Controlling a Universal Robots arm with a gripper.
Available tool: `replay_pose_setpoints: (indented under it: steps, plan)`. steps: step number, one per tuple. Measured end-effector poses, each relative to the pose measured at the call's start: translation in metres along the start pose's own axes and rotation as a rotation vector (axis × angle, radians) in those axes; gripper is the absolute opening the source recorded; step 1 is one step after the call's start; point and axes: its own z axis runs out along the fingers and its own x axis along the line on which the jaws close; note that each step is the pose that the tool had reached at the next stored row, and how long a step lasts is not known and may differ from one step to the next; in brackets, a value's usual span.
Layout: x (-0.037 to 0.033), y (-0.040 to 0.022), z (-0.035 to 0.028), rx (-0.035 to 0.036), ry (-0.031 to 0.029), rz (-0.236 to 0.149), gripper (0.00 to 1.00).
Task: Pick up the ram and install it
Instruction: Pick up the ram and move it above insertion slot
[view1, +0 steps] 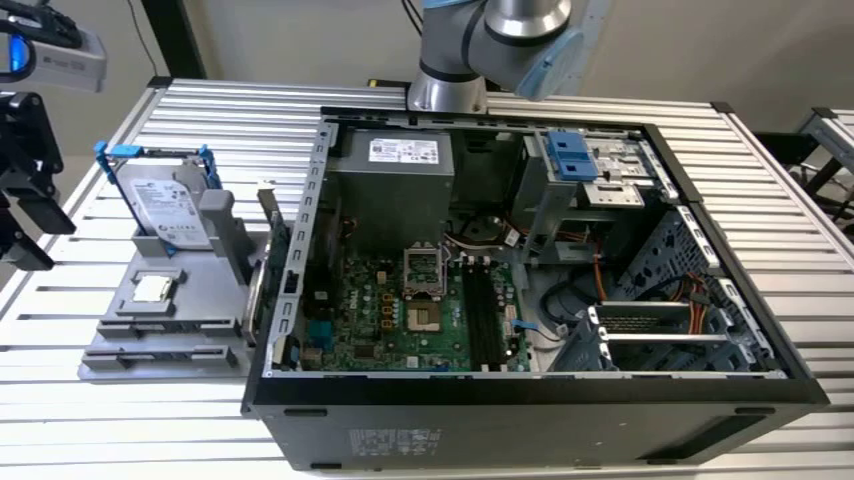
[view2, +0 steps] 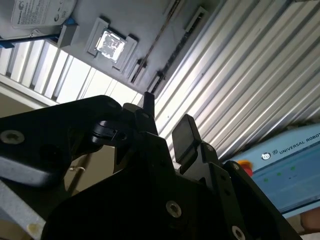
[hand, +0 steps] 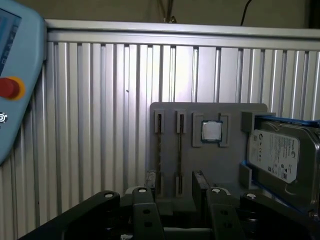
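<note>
The ram (hand: 179, 150) is a thin dark strip standing on edge in a long slot of the grey holder (hand: 230, 165). In the second wrist view the ram (view2: 150, 55) is a dark line on the holder (view2: 150, 20). My gripper (hand: 175, 182) hangs above the table short of the holder, its black fingers (hand: 200, 182) apart with nothing between them. The second wrist view shows the gripper (view2: 167, 117) the same way. In the exterior view the gripper (view1: 34, 235) is at the left edge, beside the holder (view1: 174, 300). The motherboard's long black slots (view1: 483, 315) lie inside the open case.
A silver hard drive (view1: 167, 200) in a blue frame stands on the holder next to a small square chip (view1: 154, 288). The open computer case (view1: 534, 400) fills the table's middle. A pale blue pendant (hand: 15, 75) with a red button lies on the ribbed table (hand: 100, 100).
</note>
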Motion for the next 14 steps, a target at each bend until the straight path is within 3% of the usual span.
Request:
replay_pose_setpoints:
  steps: [14]
  plan:
    - [0.0003, 0.0, 0.0115, 0.0001, -0.0003, 0.0, 1.0]
